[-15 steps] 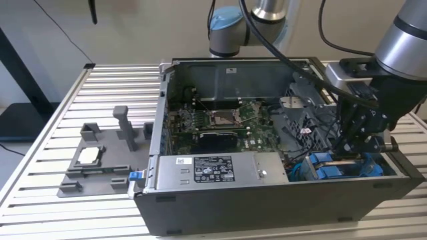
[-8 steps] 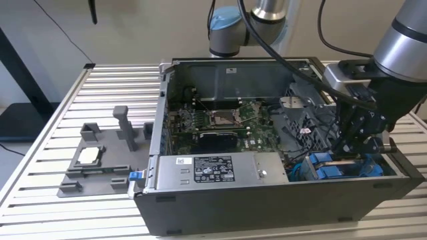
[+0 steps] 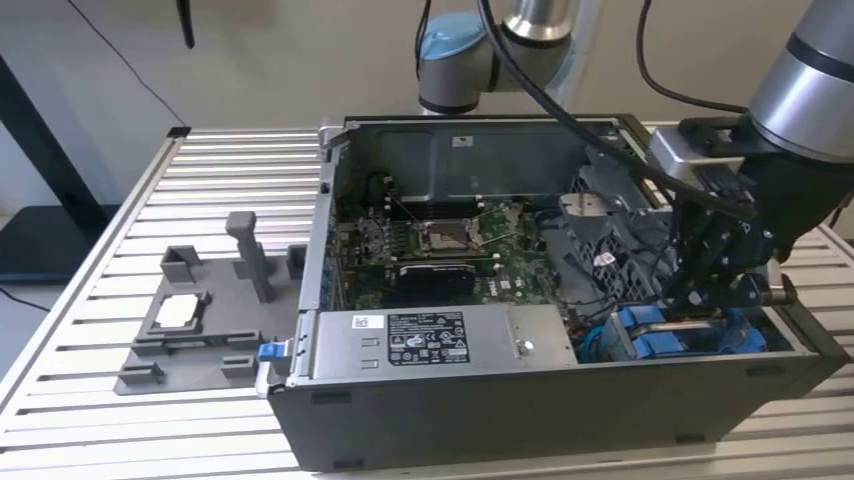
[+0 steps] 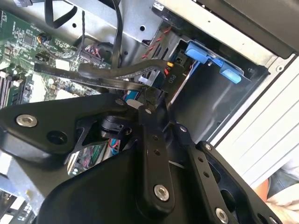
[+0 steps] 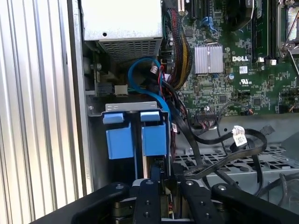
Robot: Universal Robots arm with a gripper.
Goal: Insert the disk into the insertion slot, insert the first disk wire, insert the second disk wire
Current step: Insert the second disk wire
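My gripper (image 3: pixel 703 300) reaches down into the open computer case at the exterior view's right, right above the insertion slot (image 3: pixel 674 335), a dark cage with blue tabs. In the first wrist view the blue tabs (image 5: pixel 136 140) stand just ahead of the gripper (image 5: pixel 156 181), whose fingers are closed on the plug of a disk wire. A blue wire (image 5: pixel 140 70) loops over the cage toward the gripper. In the second wrist view the gripper (image 4: pixel 143 107) pinches beside a black flat wire (image 4: pixel 117 70) with a labelled plug, close to the cage's blue tabs (image 4: pixel 205 53). The disk is hidden.
A silver power-supply box (image 3: pixel 427 340) lies along the case's front wall, beside the cage. The green motherboard (image 3: pixel 441 240) fills the case floor, with loose black cables (image 5: pixel 233 140) near the gripper. A grey fixture (image 3: pixel 200 320) stands on the slatted table (image 3: pixel 80 400) at the left.
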